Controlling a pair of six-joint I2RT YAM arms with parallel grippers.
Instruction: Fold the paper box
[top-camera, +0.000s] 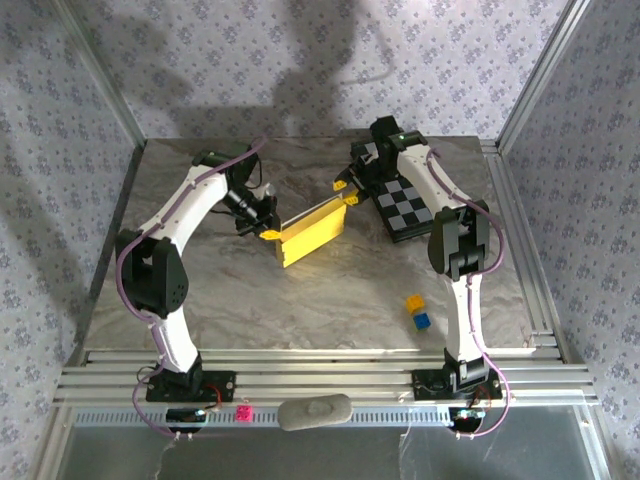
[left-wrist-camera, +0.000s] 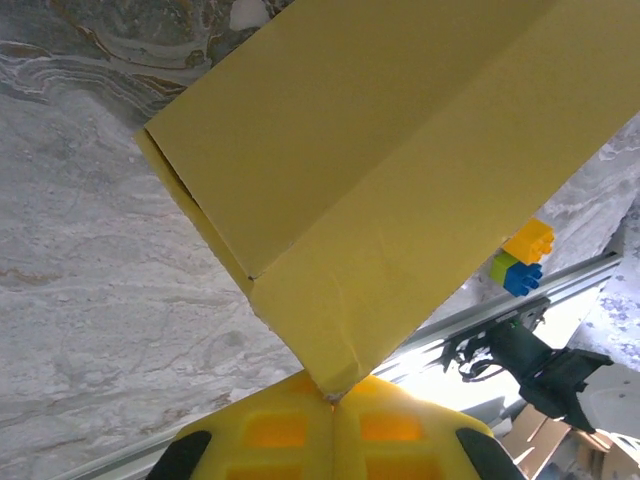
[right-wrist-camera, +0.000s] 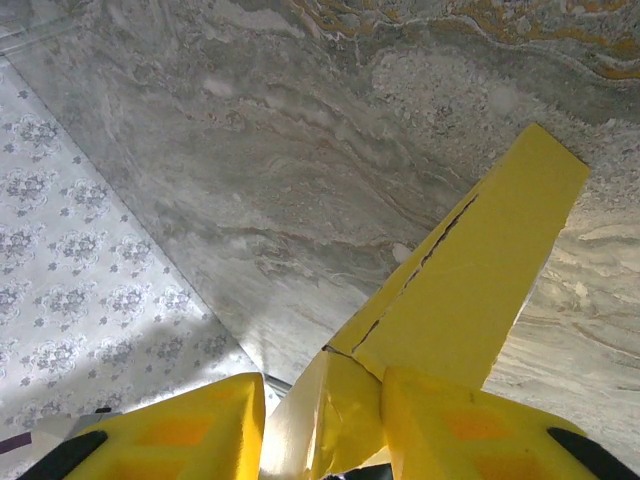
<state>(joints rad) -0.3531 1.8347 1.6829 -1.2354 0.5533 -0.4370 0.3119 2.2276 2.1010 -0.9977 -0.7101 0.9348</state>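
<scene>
Paper box (top-camera: 312, 235) is near the middle of the worktop (top-camera: 200, 290), between both arms. On the left wrist view I see two yellow panels meeting at a sharp crease, the marbled surface behind them.

Left end effector (top-camera: 268, 232): pressed together on the box's left corner. The corner tip runs right into the seam between the yellow fingers (left-wrist-camera: 400, 435).

Right end effector (top-camera: 348, 193): at the box's far right corner, part-way spread around a creased flap, not yet closed on it. The crumpled card fills the gap between its fingers (right-wrist-camera: 460, 420).

Chequered board (top-camera: 405, 205) lies just right of that end effector. Stacked toy bricks (top-camera: 416, 310) are beside the right arm, well apart from the box.
</scene>
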